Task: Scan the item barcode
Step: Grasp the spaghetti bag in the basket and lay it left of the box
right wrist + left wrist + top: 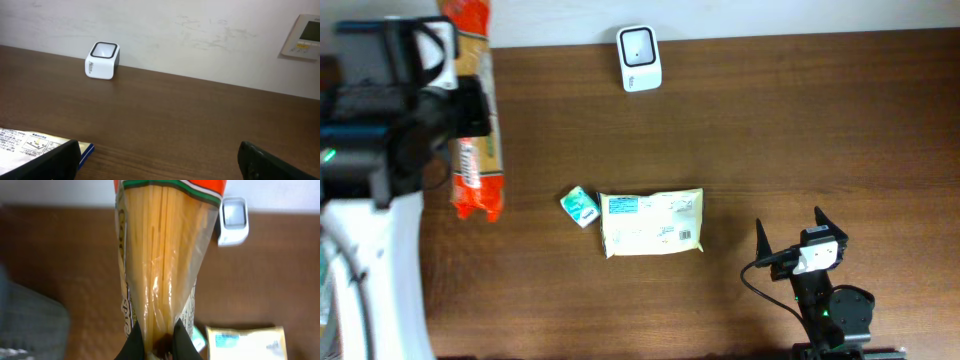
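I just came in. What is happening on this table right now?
The left gripper is closed on the middle of a pack of spaghetti at the left side of the table. The white scanner stands at the far edge, and the spaghetti is off to its side, not in front of it. The right gripper is open and holds nothing, near the front right. A flat white packet and a small teal box lie in the middle, untouched.

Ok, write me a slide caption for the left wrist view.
Left tool clamped on a spaghetti packet over the wooden table, white barcode scanner behind, pale pouch at lower right.
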You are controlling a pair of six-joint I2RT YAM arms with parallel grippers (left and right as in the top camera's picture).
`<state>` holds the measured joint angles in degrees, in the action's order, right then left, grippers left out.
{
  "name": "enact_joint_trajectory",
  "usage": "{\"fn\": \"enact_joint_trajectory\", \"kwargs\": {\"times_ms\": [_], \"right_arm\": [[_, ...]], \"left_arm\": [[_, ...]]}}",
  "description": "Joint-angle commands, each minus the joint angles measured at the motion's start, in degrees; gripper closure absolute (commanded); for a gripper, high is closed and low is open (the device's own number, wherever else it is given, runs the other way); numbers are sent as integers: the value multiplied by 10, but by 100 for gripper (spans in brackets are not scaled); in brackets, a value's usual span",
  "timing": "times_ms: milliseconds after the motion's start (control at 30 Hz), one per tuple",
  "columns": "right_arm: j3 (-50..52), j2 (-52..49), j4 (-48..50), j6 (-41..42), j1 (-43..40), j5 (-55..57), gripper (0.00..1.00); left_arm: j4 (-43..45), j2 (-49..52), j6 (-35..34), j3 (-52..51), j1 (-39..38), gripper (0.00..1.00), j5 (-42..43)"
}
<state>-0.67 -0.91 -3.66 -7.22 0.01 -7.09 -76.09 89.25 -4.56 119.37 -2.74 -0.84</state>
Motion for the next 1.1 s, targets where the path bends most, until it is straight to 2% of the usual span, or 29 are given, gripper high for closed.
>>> {"fn": "enact_joint_trajectory", "kwargs": {"times_ms": [0, 100, 167, 267, 367, 400, 467, 500, 533, 633, 667, 700, 733, 800, 833, 900, 967, 1067], "right_arm": [[3, 4, -2, 6, 4, 0, 1], [3, 4, -2, 6, 3, 0, 1], [3, 4, -2, 6, 3, 0, 1], [3, 4, -2, 6, 3, 0, 1], [3, 4, -2, 6, 3, 0, 1], [3, 4, -2, 6, 3, 0, 1], [3, 4, -2, 6, 3, 0, 1], [3, 4, -2, 6, 3, 0, 1], [3, 4, -2, 6, 3, 0, 1], [3, 4, -2, 6, 3, 0, 1], [3, 4, -2, 6, 4, 0, 1], [3, 4, -2, 6, 3, 0, 1], [3, 4, -2, 6, 3, 0, 1], [3, 4, -2, 6, 4, 0, 1], [3, 4, -2, 6, 4, 0, 1], [3, 4, -2, 6, 3, 0, 1], [3, 4, -2, 6, 3, 0, 1], [3, 4, -2, 6, 3, 0, 1]], "left_arm": [[-3, 56, -65, -65, -23, 100, -8], [32, 86, -128, -197, -25, 100, -8], [89, 87, -167, -315, -25, 100, -6], [184, 88, -169, -455, -25, 100, 39], [229, 88, -168, -512, -31, 100, 71], [229, 88, -168, -512, -40, 87, 71], [229, 88, -145, -508, -58, 20, 80], [223, 88, -109, -488, -58, 9, 101], [207, 87, -102, -443, -57, 7, 101], [145, 77, -80, -245, -52, 0, 99], [126, 76, -54, -186, -46, 1, 98], [94, 76, -14, -82, -25, 1, 78], [59, 76, -12, 5, 2, 1, 23], [18, 76, -16, 92, 32, 1, -71], [-23, 73, -56, 141, 72, 1, -159], [-50, 72, -94, 146, 138, 1, -195], [-67, 82, -122, 145, 251, 1, -193], [-87, 99, -121, 116, 338, 1, -193]]}}
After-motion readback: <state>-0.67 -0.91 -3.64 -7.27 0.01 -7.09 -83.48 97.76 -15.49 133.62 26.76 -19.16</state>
